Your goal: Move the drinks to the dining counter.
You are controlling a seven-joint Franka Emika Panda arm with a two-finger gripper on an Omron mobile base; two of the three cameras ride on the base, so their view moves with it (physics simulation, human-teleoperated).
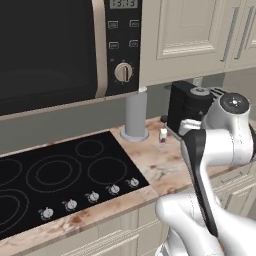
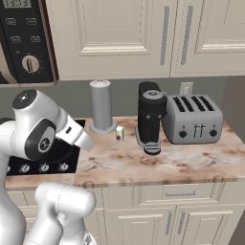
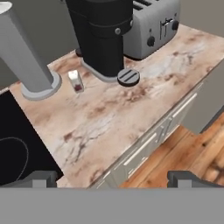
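Fingers (image 3: 111,179) spread wide apart at bottom of frame, gripping nothing, above worktop (image 3: 113,118) edge. Small bottle (image 3: 76,81) upright on worktop, upper left of frame, between grey cylinder (image 3: 26,57) and black coffee machine (image 3: 103,35). Toaster (image 3: 153,24) top right.

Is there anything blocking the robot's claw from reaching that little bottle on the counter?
Nothing visible does. The small bottle stands in the open between the grey cylinder and black coffee machine, bare counter lying before the open gripper.
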